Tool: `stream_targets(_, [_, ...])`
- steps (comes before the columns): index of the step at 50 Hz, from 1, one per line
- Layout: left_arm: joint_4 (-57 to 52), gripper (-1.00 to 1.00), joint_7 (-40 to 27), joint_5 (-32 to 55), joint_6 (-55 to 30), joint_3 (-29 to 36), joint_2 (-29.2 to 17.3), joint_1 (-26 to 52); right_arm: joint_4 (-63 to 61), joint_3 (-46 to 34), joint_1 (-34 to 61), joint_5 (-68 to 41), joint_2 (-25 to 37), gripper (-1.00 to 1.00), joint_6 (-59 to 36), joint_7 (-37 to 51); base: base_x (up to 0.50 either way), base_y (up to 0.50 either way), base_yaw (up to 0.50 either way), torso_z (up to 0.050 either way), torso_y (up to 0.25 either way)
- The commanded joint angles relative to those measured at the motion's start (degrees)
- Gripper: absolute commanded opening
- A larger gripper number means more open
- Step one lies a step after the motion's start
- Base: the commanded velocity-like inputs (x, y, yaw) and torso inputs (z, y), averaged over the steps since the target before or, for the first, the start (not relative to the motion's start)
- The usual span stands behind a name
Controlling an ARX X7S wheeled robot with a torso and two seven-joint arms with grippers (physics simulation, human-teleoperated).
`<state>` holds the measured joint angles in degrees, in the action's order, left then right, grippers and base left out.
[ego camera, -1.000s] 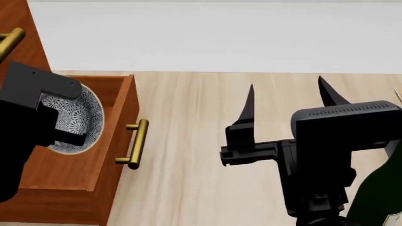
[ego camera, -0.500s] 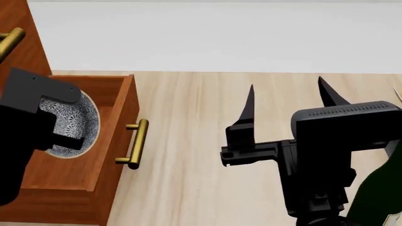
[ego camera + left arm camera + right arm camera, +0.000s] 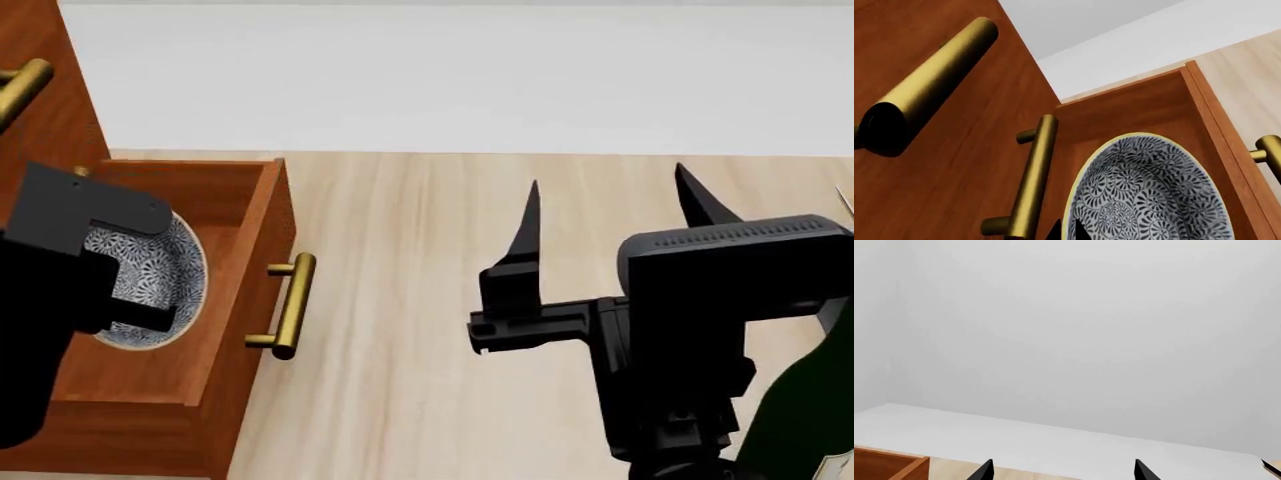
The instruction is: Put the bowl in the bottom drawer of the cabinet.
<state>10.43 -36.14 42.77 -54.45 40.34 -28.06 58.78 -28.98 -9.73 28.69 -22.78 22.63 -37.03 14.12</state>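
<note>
The bowl (image 3: 1147, 195), white with a dense blue-grey floral pattern, hangs tilted inside the open bottom drawer (image 3: 1121, 110) of the reddish-brown cabinet (image 3: 954, 165). My left gripper (image 3: 1067, 231) is shut on the bowl's pale rim, one fingertip on each side of it. In the head view the left arm's black body (image 3: 54, 260) covers part of the bowl (image 3: 167, 290), which sits low in the drawer (image 3: 247, 230). My right gripper (image 3: 607, 180) is open and empty over the floor, well right of the drawer. The right wrist view shows only its two fingertips (image 3: 984, 471), wide apart.
The drawer's brass handle (image 3: 287, 305) sticks out toward my right arm. Upper drawer handles (image 3: 1031, 175) are close beside the bowl. A dark green object (image 3: 801, 420) stands at the lower right. Light wood floor (image 3: 400, 300) runs to a white wall (image 3: 467, 80).
My left gripper has moved down and slightly left with the bowl, which now sits deeper in the drawer. The right arm has not moved.
</note>
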Motion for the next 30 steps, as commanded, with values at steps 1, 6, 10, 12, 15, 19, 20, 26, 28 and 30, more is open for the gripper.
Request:
stream_targets(1, [1.44,-1.0,0.19,-1.63,1.17,0.19,0.21,-0.25,0.27,-0.13,0.01,-0.1,0.1,1.0,0.25,0.04,0.0,0.0,0.0,0.0,0.0])
stream_targets(6, [1.76,-1.0,0.4,-1.77,1.48,0.42,0.3,-0.55,0.35,-0.25,0.12,-0.16,0.08,1.0,0.27,0.06,0.0,0.0,0.0,0.0,0.0])
stream_targets(10, [2.5,-1.0,0.65,-2.11,1.99,0.73,0.53,-0.75,0.47,-0.3,0.07,-0.15,0.11,1.0,0.41,0.09,0.0,0.0,0.0,0.0,0.0])
stream_targets(12, [2.74,-1.0,0.78,-2.15,2.12,0.79,0.59,-0.8,0.46,-0.27,0.05,-0.19,0.14,1.0,0.42,0.14,0.0,0.0,0.0,0.0,0.0])
stream_targets(15, [3.28,-1.0,1.0,-2.34,2.48,0.95,0.75,-0.9,0.47,-0.3,0.01,-0.22,0.16,1.0,0.51,0.14,0.0,0.0,0.0,0.0,0.0])
stream_targets(19, [3.96,-1.0,1.16,-2.69,2.97,1.21,0.92,-1.1,0.63,-0.37,0.03,-0.23,0.17,1.0,0.63,0.15,0.0,0.0,0.0,0.0,0.003])
stream_targets(20, [4.18,-1.0,1.25,-2.73,3.04,1.25,0.98,-1.09,0.65,-0.38,0.02,-0.23,0.18,1.0,0.67,0.15,0.0,0.0,0.0,0.0,0.0])
stream_targets(26, [5.19,-1.0,1.59,-3.1,3.72,1.51,1.23,-1.26,0.75,-0.49,0.06,-0.29,0.2,1.0,0.72,0.2,0.0,0.0,0.0,0.0,0.0])
stream_targets(28, [5.42,-1.0,1.73,-3.14,3.88,1.58,1.3,-1.37,0.69,-0.51,0.05,-0.3,0.23,1.0,0.69,0.25,0.0,0.0,0.0,0.0,0.0])
stream_targets(30, [5.63,-1.0,1.78,-3.18,3.94,1.62,1.37,-1.38,0.72,-0.53,0.06,-0.33,0.24,1.0,0.71,0.27,0.0,0.0,0.0,0.0,0.0])
